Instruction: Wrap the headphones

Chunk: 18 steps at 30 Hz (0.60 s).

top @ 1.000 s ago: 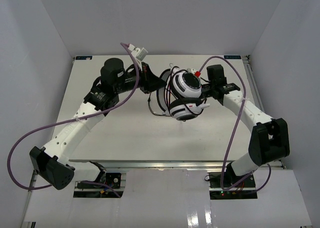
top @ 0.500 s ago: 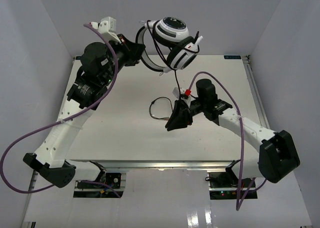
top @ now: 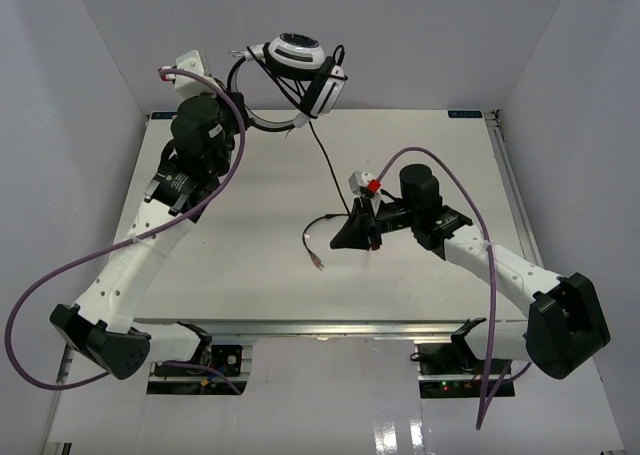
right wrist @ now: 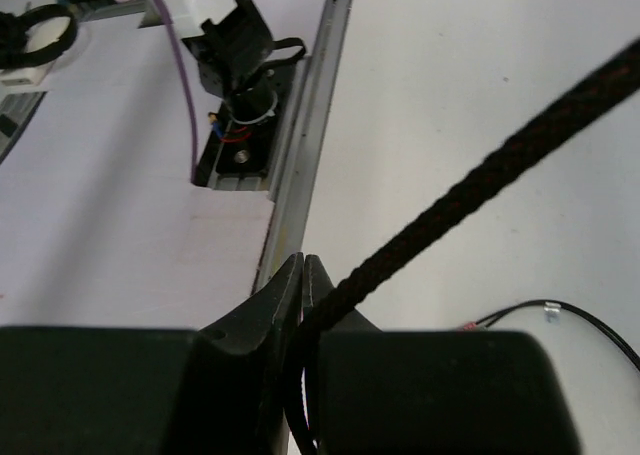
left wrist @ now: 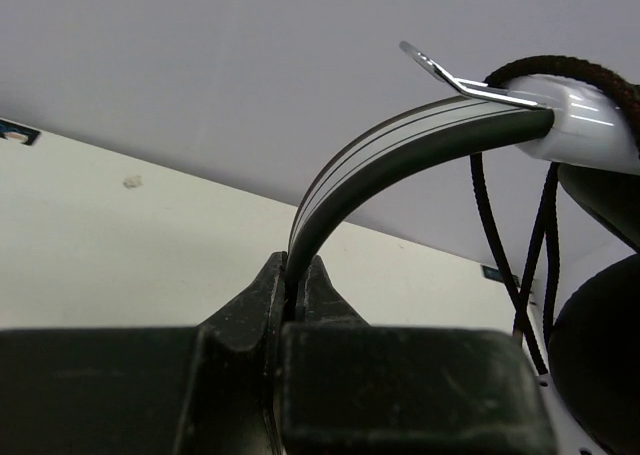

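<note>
Counting, top view: one headphones [top: 300, 67] with two earcups [top: 293, 50], one cable [top: 328, 160], two plugs [top: 319, 266], two arms, two purple arm cables [top: 60, 275].
Top, left gripper [top: 243, 105]: high over the far edge of the table [top: 250, 285], clamped on the headband [top: 268, 123]. The earcups sit just right of it, clear of the surface.
Top, right gripper [top: 352, 237]: well above mid-table, pinching the cable, which runs straight down to it from the earcups.
Top, slack: the loose tail loops on the table left of the right gripper, with the plugs at its end, near the gripper but apart.
Top, obstructions: the right arm's purple cable arches over its wrist, apart from the headphone cable.
Left wrist: jaws closed on the headband [left wrist: 400, 145], which arcs up and right. Cable strands [left wrist: 492, 230] hang beside a dark earcup at the right edge.
Right wrist: jaws closed on the braided cable [right wrist: 480, 185], which leaves up-right. The thin tail [right wrist: 590, 321] lies on the table at lower right. The rail [right wrist: 300, 165] and an arm base [right wrist: 238, 50] are beyond.
</note>
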Each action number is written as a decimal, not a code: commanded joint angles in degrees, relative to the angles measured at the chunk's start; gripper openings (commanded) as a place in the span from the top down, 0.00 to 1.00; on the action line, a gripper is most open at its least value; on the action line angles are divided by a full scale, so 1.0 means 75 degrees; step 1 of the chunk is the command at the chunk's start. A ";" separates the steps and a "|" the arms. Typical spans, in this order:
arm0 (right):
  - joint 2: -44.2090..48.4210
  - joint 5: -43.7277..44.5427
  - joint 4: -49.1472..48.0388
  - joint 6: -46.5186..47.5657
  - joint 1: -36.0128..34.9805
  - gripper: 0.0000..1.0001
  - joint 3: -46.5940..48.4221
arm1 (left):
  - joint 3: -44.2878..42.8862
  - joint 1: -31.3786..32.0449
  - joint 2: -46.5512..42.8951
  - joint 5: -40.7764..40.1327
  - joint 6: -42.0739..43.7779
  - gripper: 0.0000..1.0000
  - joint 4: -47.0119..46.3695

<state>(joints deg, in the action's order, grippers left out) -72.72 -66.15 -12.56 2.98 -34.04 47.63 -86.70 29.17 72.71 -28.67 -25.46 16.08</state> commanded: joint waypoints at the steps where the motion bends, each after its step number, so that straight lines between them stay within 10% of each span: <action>1: 0.0491 0.2132 0.2222 0.1654 -0.0013 0.92 0.0826 | -0.0167 -0.0313 0.0309 -0.0818 0.1099 1.00 -0.0709; 9: 0.1025 0.6503 0.4764 0.4704 -0.0741 0.92 0.3082 | 0.0972 -0.0677 0.1674 0.0030 0.2573 1.00 -0.0172; 18: 0.0034 0.8727 0.3489 0.6245 -0.0909 0.92 0.3916 | 0.1554 0.0117 0.1844 0.3593 0.3015 1.00 0.0964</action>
<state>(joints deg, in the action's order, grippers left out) -68.55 -10.43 19.61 43.05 -40.60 73.47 -75.13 27.75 91.89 -17.06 -5.60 23.28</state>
